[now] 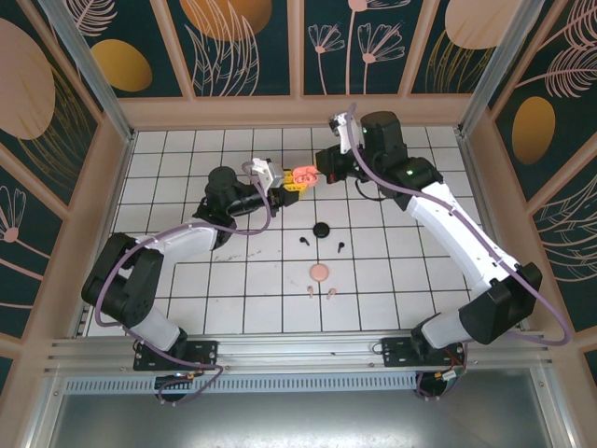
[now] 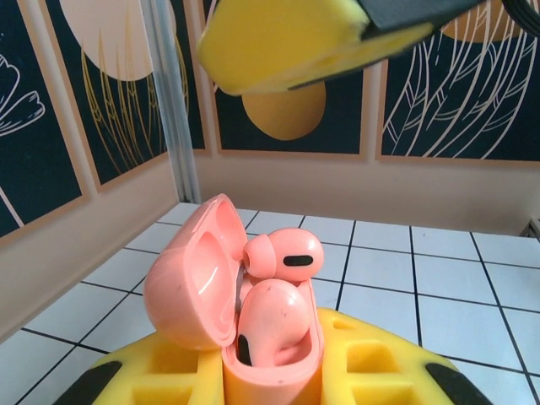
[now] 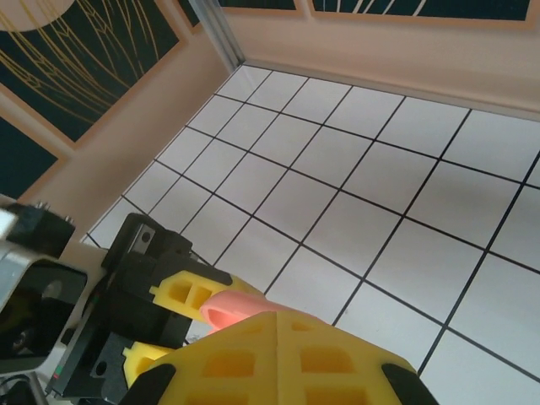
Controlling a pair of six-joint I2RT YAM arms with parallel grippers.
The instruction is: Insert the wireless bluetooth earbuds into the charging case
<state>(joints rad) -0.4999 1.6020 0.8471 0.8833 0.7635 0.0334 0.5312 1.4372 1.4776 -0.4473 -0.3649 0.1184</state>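
My left gripper (image 1: pixel 287 179) is shut on an open pink charging case (image 2: pixel 270 375), held above the far middle of the table with its lid (image 2: pixel 187 278) swung to the back. Two pink earbuds are in it: one (image 2: pixel 272 319) sits low in its well, the other (image 2: pixel 285 255) sticks up higher behind it. My right gripper (image 1: pixel 312 175) is shut with nothing in it, its yellow fingers (image 2: pixel 283 42) hovering just above the case; the case lid (image 3: pixel 229 308) shows just beyond its tips (image 3: pixel 283 333). Two black earbuds (image 1: pixel 304 240) (image 1: pixel 340 247) and two pink earbuds (image 1: pixel 309 291) (image 1: pixel 329 292) lie loose on the tiles.
A round black case (image 1: pixel 323 230) and a round pink case (image 1: pixel 319 272) rest on the white tiled floor (image 1: pixel 410 280) near the loose earbuds. Patterned walls with wooden frames (image 1: pixel 298 110) close in the back and sides.
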